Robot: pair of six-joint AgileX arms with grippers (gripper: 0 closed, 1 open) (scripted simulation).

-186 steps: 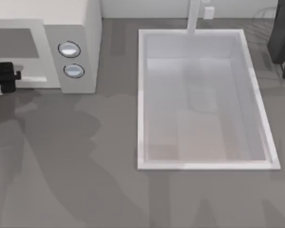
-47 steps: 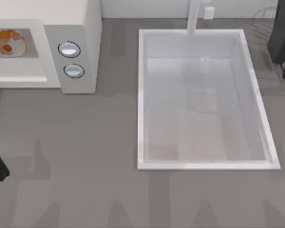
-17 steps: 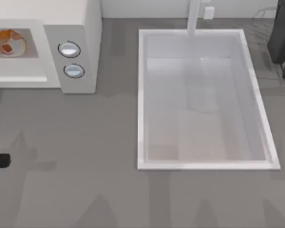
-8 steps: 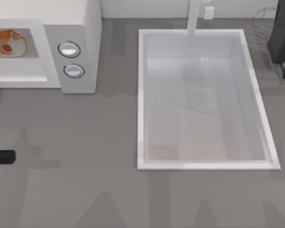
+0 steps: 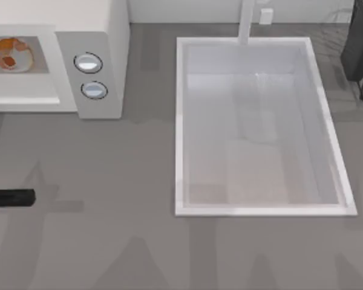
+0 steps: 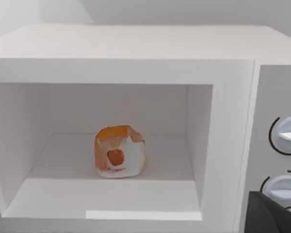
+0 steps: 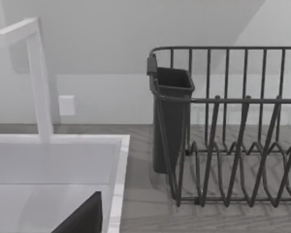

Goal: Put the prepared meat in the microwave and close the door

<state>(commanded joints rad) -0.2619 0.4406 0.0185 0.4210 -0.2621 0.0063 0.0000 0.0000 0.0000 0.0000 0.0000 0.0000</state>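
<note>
The meat [image 6: 120, 158] sits inside the microwave [image 5: 112, 60], mid-floor of the cavity, well back from the front lip, so step 1 looks done and the door can swing past it w/o catching. In the top view the meat [image 5: 12, 53] shows at the far left, left of the 2 knobs [image 5: 88, 63]. The door itself isn't visible in any view; judging from the open cavity, it's swung out beyond the left edge. The left pincer [image 5: 15, 197] is low over the counter [image 5: 109, 181] at the left edge, well in front of the microwave and apart from it; whether its fingers are apart or together I can't tell. Its wrist cam faces straight into the cavity, so it's backed off, prob. to get clear before going round to the door. Next call: reach the door's outer face and push it to, w/ a sweep that follows the hinge arc. The right arm is parked at the far right by the dish rack [image 7: 233, 131], beyond the sink [image 5: 181, 121], out of the way.
</note>
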